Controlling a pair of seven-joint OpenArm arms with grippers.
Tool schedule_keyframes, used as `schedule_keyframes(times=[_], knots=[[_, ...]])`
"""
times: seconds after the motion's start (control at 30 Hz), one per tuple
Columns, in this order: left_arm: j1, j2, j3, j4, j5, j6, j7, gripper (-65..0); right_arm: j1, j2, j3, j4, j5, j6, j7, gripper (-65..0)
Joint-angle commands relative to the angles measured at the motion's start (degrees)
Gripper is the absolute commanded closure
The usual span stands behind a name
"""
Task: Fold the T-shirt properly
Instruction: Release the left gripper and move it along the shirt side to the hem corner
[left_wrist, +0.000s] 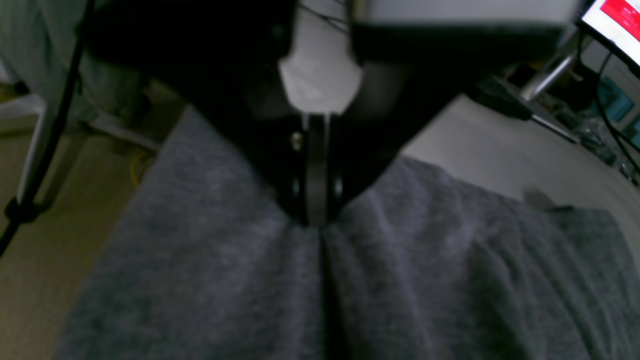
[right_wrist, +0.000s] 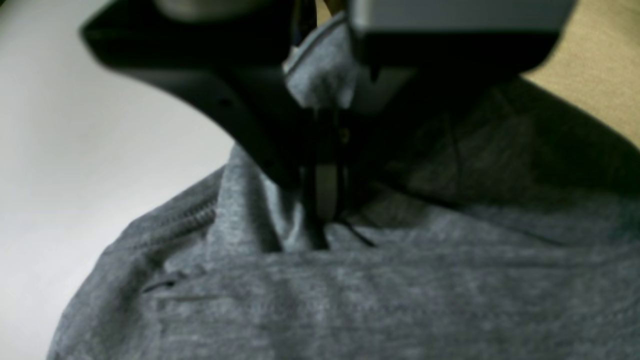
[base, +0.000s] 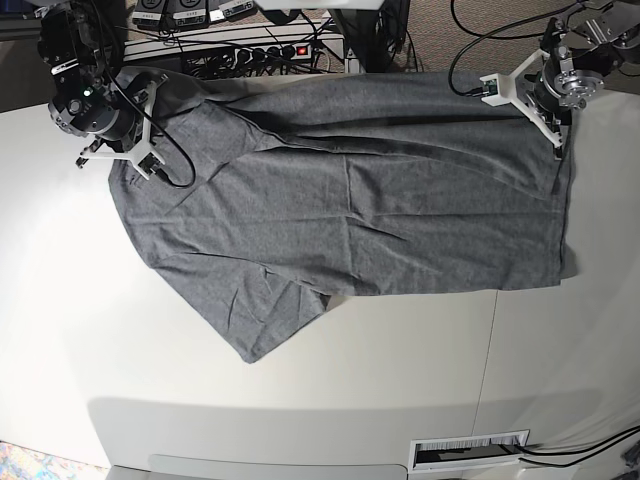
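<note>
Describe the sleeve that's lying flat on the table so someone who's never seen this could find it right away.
Start at the white table and the grey T-shirt spread across it. The sleeve is the pointed flap jutting from the shirt's near edge toward the table's open middle. Unlike the far corners, no fingers hold it.

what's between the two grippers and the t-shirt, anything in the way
Nothing visible. The left gripper and the right gripper are each already shut on the T-shirt, pinching its far edge at opposite ends. The white table in front of the shirt shows nothing lying on it.
</note>
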Motion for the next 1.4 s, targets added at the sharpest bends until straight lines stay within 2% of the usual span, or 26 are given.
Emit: schedule_keyframes(times=[0.0,0.2,0.6,0.7,0.8,0.87,1.0,1.07,1.13,1.23,1.37], knots=[[0.2,-0.7,0.0,0.6,-0.7,0.1,-0.6,0.0,-1.2,0.8,-0.2,-0.6,-0.3,0.8,-5.9,0.0],[0.2,-0.7,0.0,2.6,3.5,0.9,-0.2,0.0,-1.3,0.8,-0.2,-0.5,-0.4,0.8,-5.7,0.0],[0.0,-0.7,-0.1,8.0,14.3,10.1,0.8,0.0,-1.2,0.8,-0.2,3.3,-0.9,0.8,-1.8,0.0],[-1.2,-0.7,-1.4,8.0,14.5,11.2,0.2,0.0,-0.8,0.8,-0.1,3.3,-2.8,0.8,-0.5,0.0],[-3.3,-0.7,-3.8,8.0,13.6,14.6,-0.5,0.0,-0.6,0.8,1.4,3.3,-3.2,0.8,1.5,0.0],[-5.0,-0.7,-6.7,7.7,9.5,15.0,-2.4,0.0,-0.6,0.8,3.5,3.6,-3.2,0.7,2.9,0.0],[-8.4,-0.4,-14.7,5.4,-7.1,14.6,-10.0,0.0,-0.6,0.8,8.7,5.3,-1.6,0.7,3.9,0.0],[-10.2,0.7,-18.6,2.7,-12.6,13.3,-12.8,0.0,-0.6,0.8,11.4,5.6,0.2,0.7,3.9,0.0],[-12.1,1.7,-21.9,-1.0,-18.1,10.5,-15.7,-0.1,-0.7,0.8,13.6,5.7,1.7,0.7,3.9,0.0],[-15.2,3.1,-25.2,-7.8,-26.6,4.2,-18.8,-4.4,-0.6,0.8,15.4,5.7,2.6,0.7,4.0,0.0],[-19.5,4.7,-26.2,-16.9,-33.9,-2.8,-22.6,-6.1,-0.6,0.8,15.6,5.7,2.6,0.7,5.3,0.0]])
